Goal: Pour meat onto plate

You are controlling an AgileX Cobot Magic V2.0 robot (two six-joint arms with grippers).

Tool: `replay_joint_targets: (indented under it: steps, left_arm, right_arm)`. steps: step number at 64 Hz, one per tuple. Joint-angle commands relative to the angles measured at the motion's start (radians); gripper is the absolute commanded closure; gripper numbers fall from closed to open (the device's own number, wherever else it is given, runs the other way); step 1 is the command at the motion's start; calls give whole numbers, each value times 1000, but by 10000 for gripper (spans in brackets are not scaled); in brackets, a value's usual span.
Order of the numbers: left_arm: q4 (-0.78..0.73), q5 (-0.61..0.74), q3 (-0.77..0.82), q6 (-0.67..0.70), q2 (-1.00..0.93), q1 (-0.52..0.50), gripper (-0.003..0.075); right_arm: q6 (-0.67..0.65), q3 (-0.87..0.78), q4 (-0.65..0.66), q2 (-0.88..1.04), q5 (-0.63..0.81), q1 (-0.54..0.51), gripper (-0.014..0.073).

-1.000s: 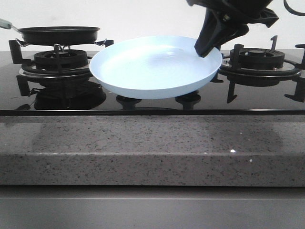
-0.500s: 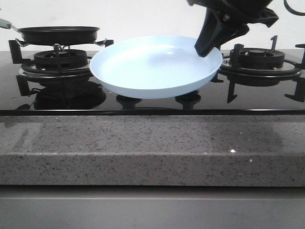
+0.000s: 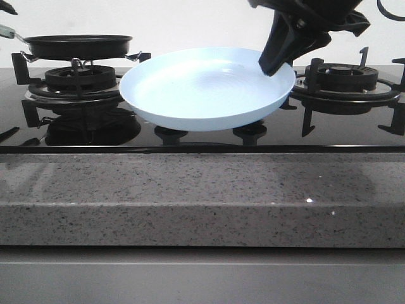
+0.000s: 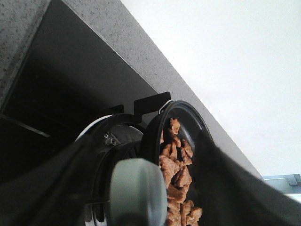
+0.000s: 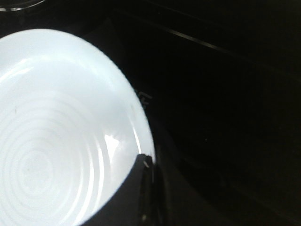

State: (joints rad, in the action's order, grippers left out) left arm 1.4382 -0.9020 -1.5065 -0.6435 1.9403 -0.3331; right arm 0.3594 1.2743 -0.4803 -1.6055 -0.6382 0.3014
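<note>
The pale blue plate (image 3: pixel 202 88) hangs tilted over the middle of the hob, and it also shows in the right wrist view (image 5: pixel 61 122). My right gripper (image 3: pixel 273 63) is shut on its right rim, as the right wrist view (image 5: pixel 146 162) shows. The meat (image 4: pixel 175 172), a pile of orange-brown strips, lies in the black pan (image 3: pixel 77 44) on the left burner. My left gripper (image 4: pixel 146 157) is open, its jaws standing wide on either side of the pan's grey-green handle (image 4: pixel 136 190). Only its tip (image 3: pixel 6 6) shows in the front view, above the handle (image 3: pixel 6 30).
The black glass hob (image 3: pixel 202 136) has burner grates at the left (image 3: pixel 76 79) and right (image 3: pixel 342 79). A speckled grey stone counter edge (image 3: pixel 202 196) runs along the front. A pale wall stands behind.
My left gripper's tip has come into the front view at the top left, above the pan handle. The plate and my right gripper have not moved.
</note>
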Motion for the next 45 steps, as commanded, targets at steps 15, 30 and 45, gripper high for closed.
replay_joint_targets:
  steps: [15, 30, 45]
  left_arm:
    - [80, -42, -32, -8, -49, 4, 563]
    - [93, -56, -32, -8, -49, 4, 703]
    - [180, -129, -32, -8, -56, 0, 741]
  right_arm:
    - [8, 26, -28, 51, 47, -1, 661]
    - [8, 26, -28, 51, 47, -1, 661]
    - [8, 26, -28, 51, 47, -1, 661]
